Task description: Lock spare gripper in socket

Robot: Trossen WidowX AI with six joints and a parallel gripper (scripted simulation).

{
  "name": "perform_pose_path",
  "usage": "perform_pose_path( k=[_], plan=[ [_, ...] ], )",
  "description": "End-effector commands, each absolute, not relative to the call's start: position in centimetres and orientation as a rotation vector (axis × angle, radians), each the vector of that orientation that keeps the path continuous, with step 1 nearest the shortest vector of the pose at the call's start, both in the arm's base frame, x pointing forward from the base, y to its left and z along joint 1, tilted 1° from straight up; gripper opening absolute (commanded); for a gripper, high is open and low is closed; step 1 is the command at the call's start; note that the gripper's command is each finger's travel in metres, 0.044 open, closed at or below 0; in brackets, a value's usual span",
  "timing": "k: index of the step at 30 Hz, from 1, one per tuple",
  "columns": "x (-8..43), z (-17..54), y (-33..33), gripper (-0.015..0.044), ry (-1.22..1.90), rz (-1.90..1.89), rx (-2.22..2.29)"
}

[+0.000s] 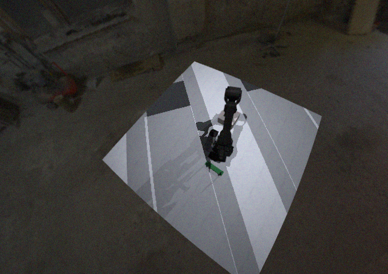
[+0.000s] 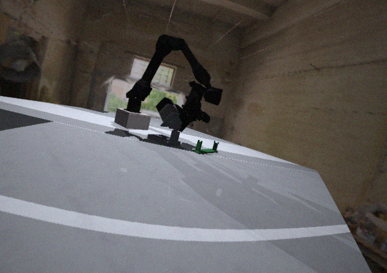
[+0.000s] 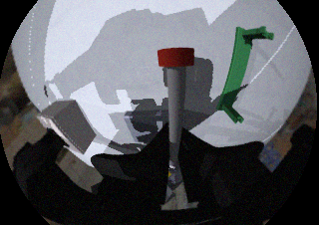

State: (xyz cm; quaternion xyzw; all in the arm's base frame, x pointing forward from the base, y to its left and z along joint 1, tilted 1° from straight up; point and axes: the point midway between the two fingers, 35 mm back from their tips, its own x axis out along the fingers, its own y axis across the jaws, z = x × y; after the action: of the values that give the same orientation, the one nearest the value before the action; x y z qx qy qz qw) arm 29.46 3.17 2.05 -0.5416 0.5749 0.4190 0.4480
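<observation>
Pincer (image 2: 180, 129) (image 3: 170, 125) pinching red-headed pin (image 3: 176, 88), green bracket (image 1: 214, 168) (image 2: 207, 151) (image 3: 236, 71) nearby, on pale tabletop (image 1: 175, 145) (image 2: 124, 182) (image 3: 145, 1).

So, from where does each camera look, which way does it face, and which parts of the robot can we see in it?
Top: high above the table, facing down; the arm shows from above.
Exterior: low beside the table, looking across it; the arm shows from the side.
Wrist: on the arm near the hand, facing along its fingers; both dark fingers show, closed on the red-capped pin.
All three share the green cradle; only the wrist view clearly shows the red cap.
</observation>
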Motion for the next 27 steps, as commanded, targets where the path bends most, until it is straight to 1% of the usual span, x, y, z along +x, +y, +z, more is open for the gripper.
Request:
perform_pose_path(
  k=[1, 12, 19, 20, 27],
  plan=[
    [29.5, 2.07, 2.87, 0.0, 1.421, 1.037, -1.343],
    [29.46, 2.08, 2.34, 0.0, 1.423, 1.04, -1.342],
    [29.41, 2.05, 2.42, 0.0184, 1.425, 1.04, -1.338],
    [29.41, 2.05, 2.42, 0.02, 1.425, 1.04, -1.338],
    [29.42, 2.45, 2.74, 0.02, 1.425, 1.04, -1.337]
  ],
)
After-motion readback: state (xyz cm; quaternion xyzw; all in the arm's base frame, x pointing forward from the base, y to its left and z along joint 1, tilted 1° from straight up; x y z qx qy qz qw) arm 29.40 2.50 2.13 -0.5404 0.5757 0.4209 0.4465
